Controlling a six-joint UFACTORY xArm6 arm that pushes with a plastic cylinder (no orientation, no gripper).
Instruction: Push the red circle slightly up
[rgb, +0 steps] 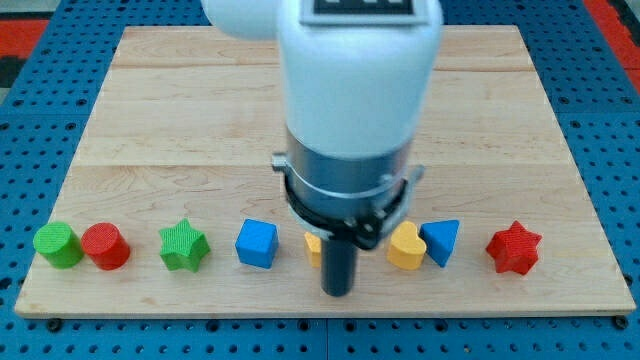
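Far at the view's left, green circle (57, 245) touching or all but touching red circle (106, 246), both near the wooden board's (180, 110) bottom edge. Further right, green star (183, 245), then blue cube (256, 243), each apart from its neighbour. Next, a yellow block (313, 247), shape hidden behind the rod, with my tip (338, 292) just below and beside it, well apart from the red circle. No claw on this rig, only a bare rod, so nothing to spread, press together or pinch. Right of the rod, yellow heart (405, 247) touching blue triangle (441, 242), and last a red star (514, 248). Likely trouble: a long run leftward along the crowded row, clipping the cube or the green star on the way. Little room between red circle and board edge for getting underneath; a slightly off-centre shove probably sends it sideways into the green circle, or drags that one up too. Too hard a push overshoots "slightly".
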